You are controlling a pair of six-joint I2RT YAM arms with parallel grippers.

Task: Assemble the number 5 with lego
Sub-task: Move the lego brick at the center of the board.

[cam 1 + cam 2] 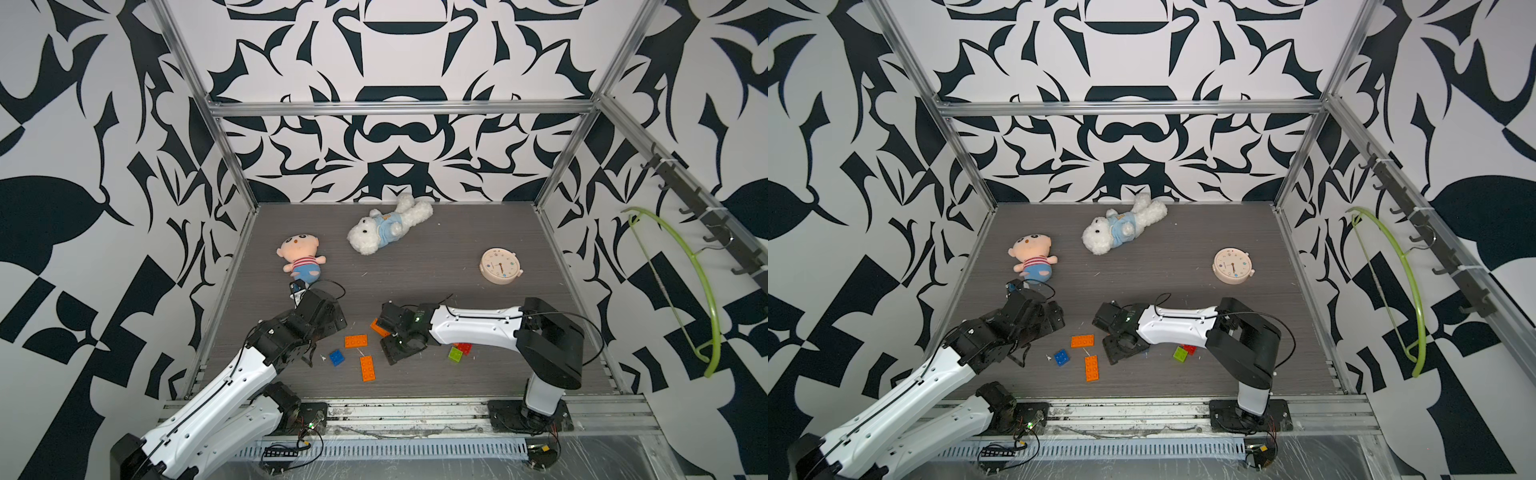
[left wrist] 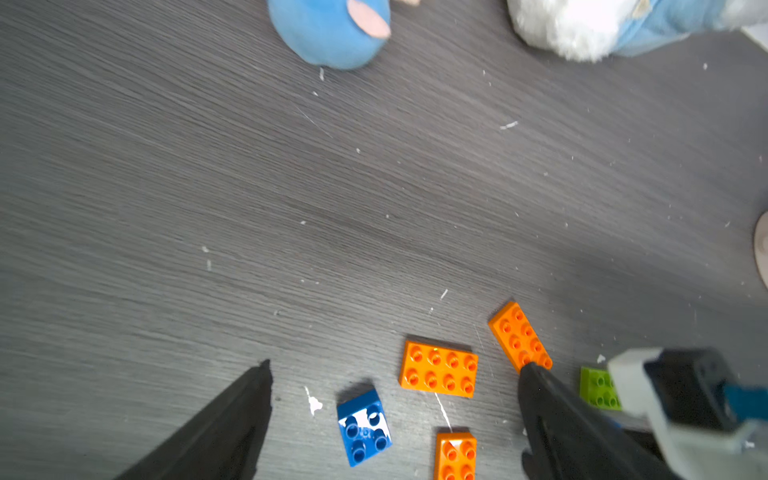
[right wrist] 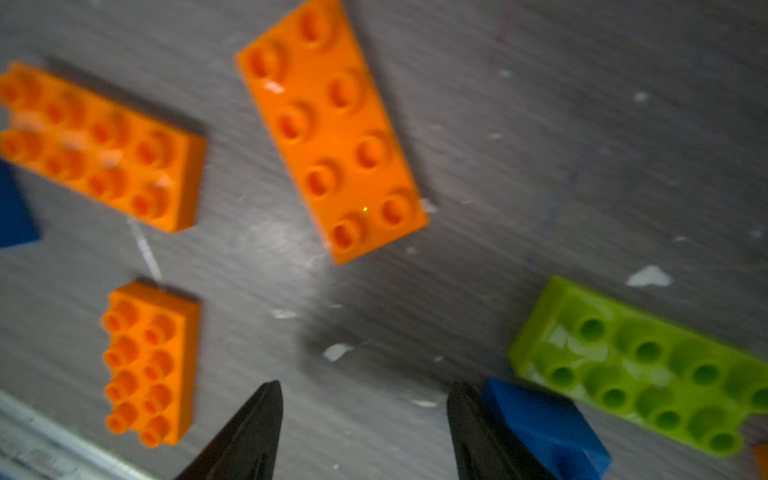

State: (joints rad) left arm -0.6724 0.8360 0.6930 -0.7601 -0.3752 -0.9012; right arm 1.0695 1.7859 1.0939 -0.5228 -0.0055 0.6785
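Loose lego lies at the table's front. In both top views I see two orange bricks (image 1: 356,340) (image 1: 367,368), a small blue brick (image 1: 1062,357), and a green brick (image 1: 456,354) touching a red one (image 1: 464,348). A third orange brick (image 1: 378,327) is half hidden under my right arm (image 1: 473,324). My left gripper (image 2: 395,368) hangs open above the blue brick (image 2: 364,432), touching nothing. My right gripper (image 3: 365,386) is open over bare table. Beside one of its fingers (image 3: 478,432) are a second blue brick (image 3: 544,428) and a long green brick (image 3: 640,365).
A plush doll (image 1: 300,257) and a white plush bear (image 1: 386,228) lie at the back, a round beige clock (image 1: 500,266) at the back right. Aluminium frame posts and a front rail (image 1: 415,409) bound the table. A green hanger (image 1: 702,291) hangs on the right wall.
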